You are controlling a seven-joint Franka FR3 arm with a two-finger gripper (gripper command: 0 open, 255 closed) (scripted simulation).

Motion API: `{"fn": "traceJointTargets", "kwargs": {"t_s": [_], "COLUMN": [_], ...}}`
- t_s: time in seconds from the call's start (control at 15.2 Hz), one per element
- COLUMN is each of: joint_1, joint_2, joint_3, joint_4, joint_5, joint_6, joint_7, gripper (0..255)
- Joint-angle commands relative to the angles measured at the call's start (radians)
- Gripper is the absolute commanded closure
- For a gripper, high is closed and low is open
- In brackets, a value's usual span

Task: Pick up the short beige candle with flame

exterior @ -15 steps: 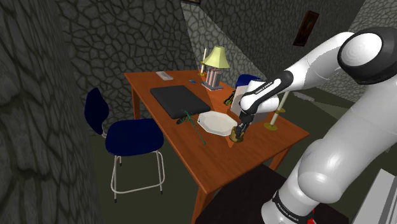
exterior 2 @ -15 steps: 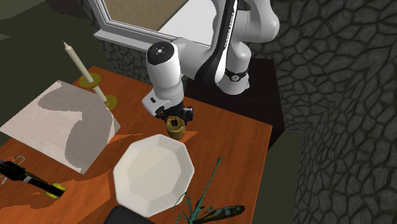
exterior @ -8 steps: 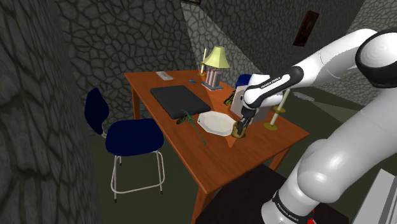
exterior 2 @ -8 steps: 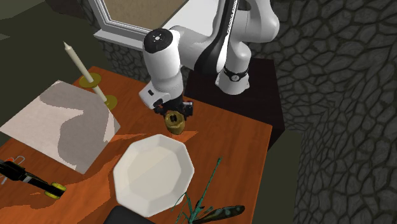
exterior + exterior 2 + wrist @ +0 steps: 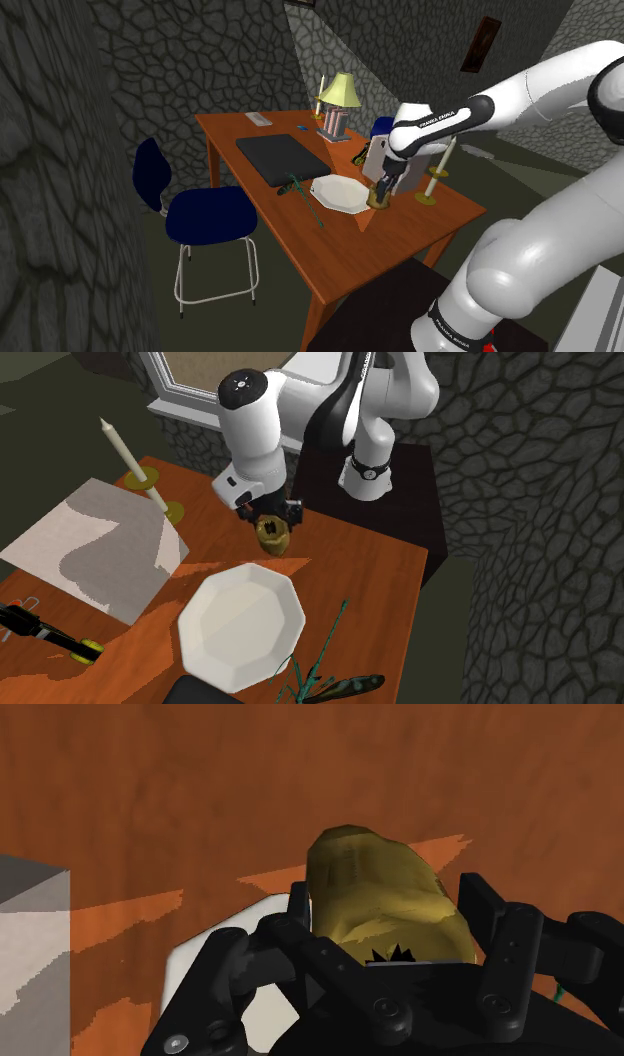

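Two black fingers (image 5: 478, 909) of the gripper (image 5: 272, 524) pinch the short candle (image 5: 380, 894), a stubby yellow-tan lump, one finger pressed to each side of it. The white arm (image 5: 255, 442) bends down over the near end of an orange-brown wooden table (image 5: 370, 592), and the short candle hangs in the gripper just above the wood, with its shadow lying on the tabletop beneath it.

Beside it on the table sits a white eight-sided plate (image 5: 240, 624), close to the candle but not touching it. In the second exterior view a pale block (image 5: 95, 547) lies to the plate's left, and behind the block a tall candle (image 5: 122, 449) leans in a round brass-coloured holder (image 5: 143, 479).

From the shoulder view, a dark flat slab (image 5: 280, 157) lies farther along the table beyond the plate, and a yellow-shaded lamp (image 5: 341, 90) stands at the far end. A blue chair (image 5: 205, 212) on thin white legs is drawn up at the table's long side, at that view's left. Walls of dark cobbled stone (image 5: 170, 60) close in the scene.
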Motion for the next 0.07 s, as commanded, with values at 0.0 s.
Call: {"fn": "traceJointTargets", "kwargs": {"t_s": [0.0], "joint_1": [-0.001], "joint_2": [-0.007], "joint_3": [0.003], "joint_4": [0.003], "joint_5": [-0.002], "joint_6": [-0.01], "joint_7": [0.002], "gripper": [255]}}
